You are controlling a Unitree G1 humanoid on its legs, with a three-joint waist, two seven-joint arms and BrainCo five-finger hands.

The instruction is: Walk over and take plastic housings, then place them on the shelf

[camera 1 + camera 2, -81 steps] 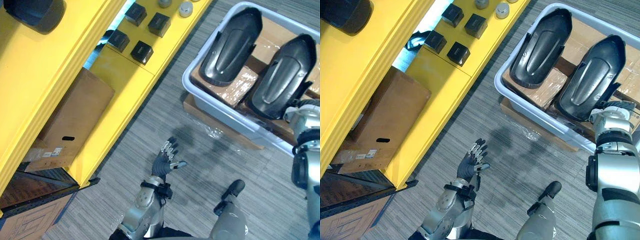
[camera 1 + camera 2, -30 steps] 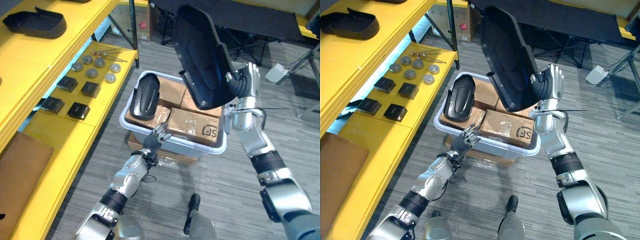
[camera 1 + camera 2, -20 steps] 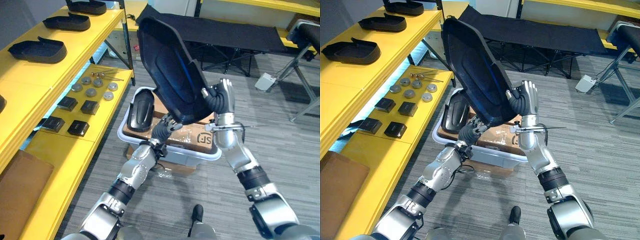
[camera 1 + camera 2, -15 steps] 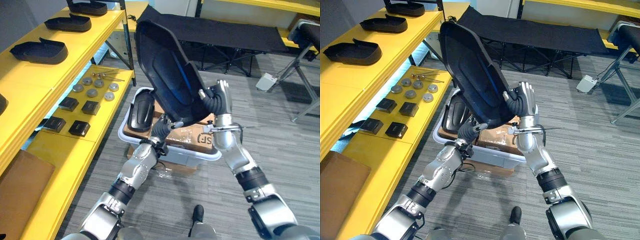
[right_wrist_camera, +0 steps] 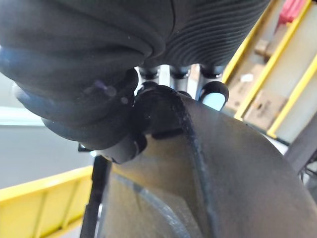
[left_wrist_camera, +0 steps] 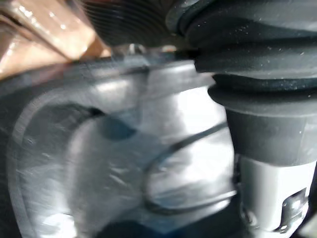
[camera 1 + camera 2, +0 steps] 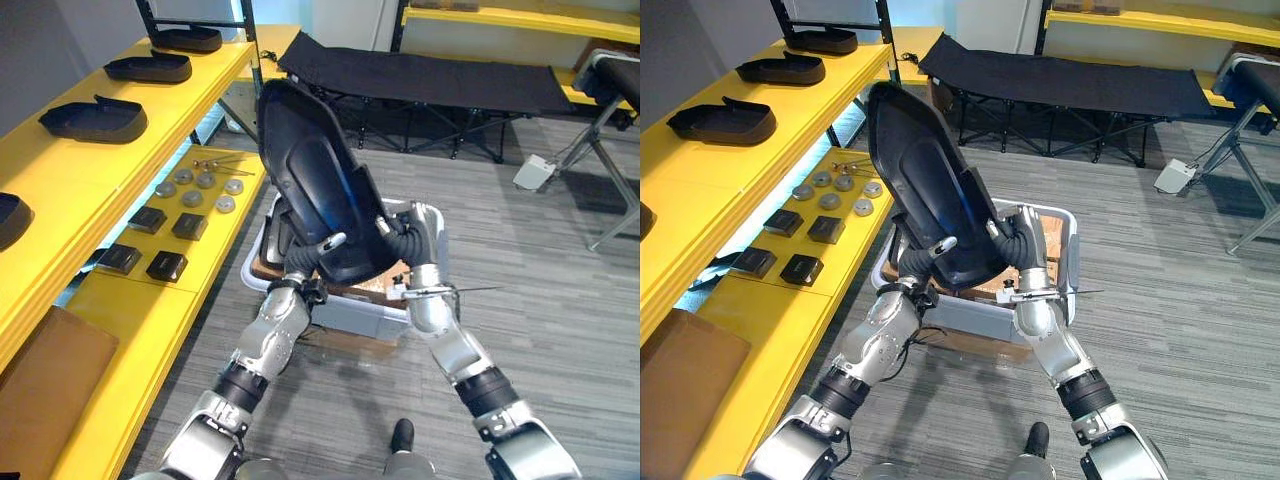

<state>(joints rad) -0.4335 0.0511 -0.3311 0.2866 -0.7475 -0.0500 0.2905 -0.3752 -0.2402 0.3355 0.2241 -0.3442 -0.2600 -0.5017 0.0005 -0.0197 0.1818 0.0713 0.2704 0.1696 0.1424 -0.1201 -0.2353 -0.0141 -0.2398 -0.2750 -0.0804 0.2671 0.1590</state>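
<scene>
We have the large black plastic housing (image 7: 315, 185) up over the grey bin (image 7: 350, 315). Right hand (image 7: 405, 235) is curled round its rim. Left hand (image 7: 305, 258) sits at the lower edge, grip impossible to tell. Carrying step, we reckon; next comes closing the left hand on the housing and letting go with the right.
</scene>
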